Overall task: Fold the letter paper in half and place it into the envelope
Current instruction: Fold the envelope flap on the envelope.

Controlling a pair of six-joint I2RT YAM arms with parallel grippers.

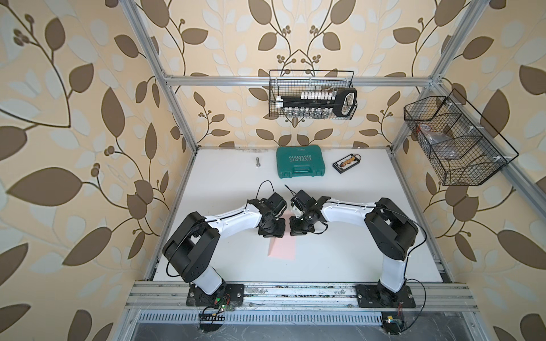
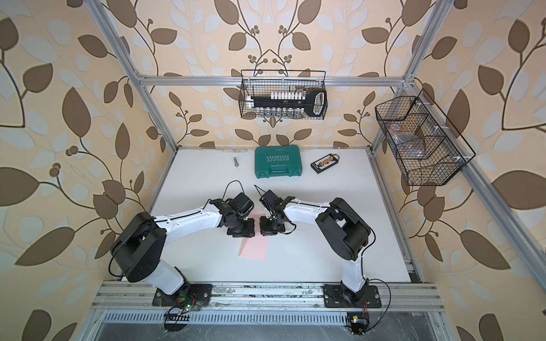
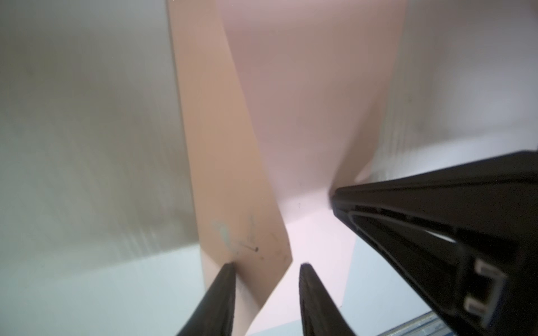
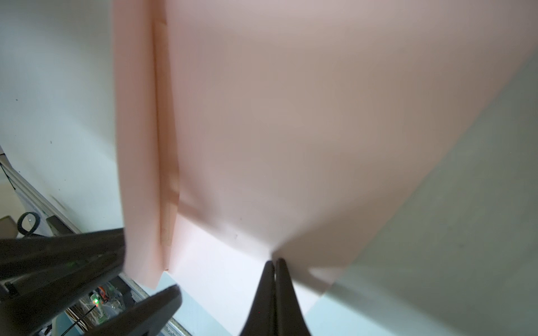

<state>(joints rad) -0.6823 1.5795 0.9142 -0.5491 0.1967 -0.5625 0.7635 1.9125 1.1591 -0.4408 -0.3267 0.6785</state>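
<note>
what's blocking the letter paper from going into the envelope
Nothing visible. The right gripper, shut on the upper layer of the envelope, presses it flat on the table; the flap stands up, partly folded over, and the letter paper already runs under that layer. The left gripper stands open by the flap.

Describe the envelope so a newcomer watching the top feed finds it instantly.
Start from the white table and go to its middle, where the left arm and right arm meet. The envelope is the pink sheet sticking out beneath them toward the bases, the only pink thing; the green case sits back by the wall.
</note>
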